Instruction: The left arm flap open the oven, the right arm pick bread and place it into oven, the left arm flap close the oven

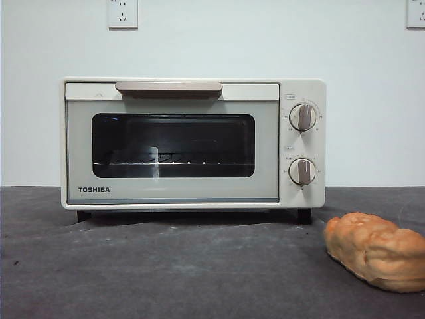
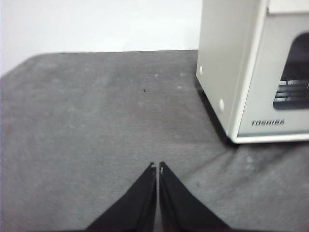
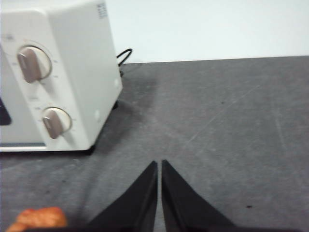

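Note:
The cream-white TOSHIBA oven [image 1: 192, 143] stands in the middle of the dark table with its door shut, beige bar handle [image 1: 169, 87] at the top and two knobs on its right. The golden-orange bread [image 1: 377, 250] lies on the table in front of the oven's right end. My left gripper [image 2: 157, 165] is shut and empty, low over the table beside the oven's left side [image 2: 251, 72]. My right gripper [image 3: 159, 163] is shut and empty, off the oven's knob side [image 3: 58, 82], with the bread [image 3: 38, 220] close beside it. Neither arm shows in the front view.
The grey table surface [image 1: 166, 266] stretches in front of the oven. A white wall stands behind, with outlets [image 1: 123, 13] high up. A black power cord [image 3: 123, 55] runs behind the oven's right rear corner.

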Controlling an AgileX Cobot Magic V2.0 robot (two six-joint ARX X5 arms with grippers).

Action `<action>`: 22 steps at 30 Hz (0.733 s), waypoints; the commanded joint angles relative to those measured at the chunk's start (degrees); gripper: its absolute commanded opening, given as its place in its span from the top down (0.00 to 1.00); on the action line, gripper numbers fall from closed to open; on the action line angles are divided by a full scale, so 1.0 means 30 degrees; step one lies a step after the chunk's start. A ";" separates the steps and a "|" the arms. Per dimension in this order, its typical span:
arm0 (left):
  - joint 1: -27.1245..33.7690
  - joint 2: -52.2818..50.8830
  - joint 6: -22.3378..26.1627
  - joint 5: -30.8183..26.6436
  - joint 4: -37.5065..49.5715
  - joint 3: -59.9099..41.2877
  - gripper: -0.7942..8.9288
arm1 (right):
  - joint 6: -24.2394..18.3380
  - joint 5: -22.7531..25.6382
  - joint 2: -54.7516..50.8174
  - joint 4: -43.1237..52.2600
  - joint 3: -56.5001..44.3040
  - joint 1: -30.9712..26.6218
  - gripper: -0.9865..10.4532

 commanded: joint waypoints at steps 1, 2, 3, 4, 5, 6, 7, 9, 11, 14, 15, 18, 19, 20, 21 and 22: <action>0.0015 -0.0044 -0.3883 -0.0036 0.0044 -0.0277 0.90 | 0.2018 -0.0452 -0.0058 0.0204 -0.0124 0.0022 0.91; 0.0015 -0.0044 -0.4911 -0.0036 0.0044 -0.0277 0.90 | 0.2645 -0.0401 -0.0058 0.0197 -0.0124 0.0022 0.91; 0.0015 -0.0044 -0.5712 -0.0036 0.0036 -0.0270 0.90 | 0.2929 -0.0364 -0.0058 0.0168 -0.0124 0.0022 0.91; 0.0015 -0.0044 -0.6433 -0.0036 0.0022 -0.0262 0.90 | 0.3235 -0.0364 -0.0058 0.0124 -0.0124 0.0022 0.91; 0.0015 -0.0044 -0.7125 -0.0036 0.0015 -0.0255 0.90 | 0.3592 -0.0364 -0.0058 0.0131 -0.0124 0.0022 0.91; 0.0015 -0.0044 -0.7475 -0.0036 0.0015 -0.0248 0.90 | 0.3745 -0.0364 -0.0058 0.0138 -0.0124 0.0022 0.91; 0.0015 -0.0044 -0.7767 -0.0036 0.0022 -0.0233 0.90 | 0.3927 -0.0364 -0.0058 0.0138 -0.0124 0.0022 0.91; 0.0015 -0.0044 -0.8313 -0.0015 0.0015 -0.0168 0.90 | 0.4386 -0.0525 -0.0058 0.0138 -0.0080 0.0022 0.91; 0.0015 -0.0044 -0.8918 0.0219 0.0007 0.0029 0.90 | 0.4699 -0.0954 -0.0058 0.0211 0.0051 0.0022 0.91; 0.0015 -0.0044 -0.9362 0.0729 0.0000 0.0634 0.90 | 0.5078 -0.0947 -0.0058 0.0168 0.0488 0.0022 0.91; 0.0015 -0.0036 -0.9384 0.0780 -0.0044 0.0882 0.90 | 0.5078 -0.0933 -0.0058 0.0095 0.0699 0.0022 0.91; 0.0015 0.0036 -0.9377 0.0852 -0.0408 0.2004 0.90 | 0.5071 -0.0933 -0.0051 -0.0022 0.1676 0.0022 0.91; 0.0015 0.0109 -0.9369 0.0911 -0.0561 0.2433 0.90 | 0.5071 -0.0933 -0.0044 -0.0022 0.1989 0.0022 0.91; 0.0015 0.0204 -0.9362 0.0911 -0.0758 0.2922 0.90 | 0.5064 -0.0933 -0.0044 -0.0051 0.2390 0.0022 0.91; 0.0015 0.0335 -0.9355 0.0918 -0.0889 0.3330 0.90 | 0.5064 -0.0925 -0.0044 -0.0102 0.2812 0.0022 0.91; 0.0015 0.0510 -0.9347 0.0918 -0.1056 0.3810 0.90 | 0.5049 -0.0925 -0.0036 -0.0226 0.3257 0.0022 0.91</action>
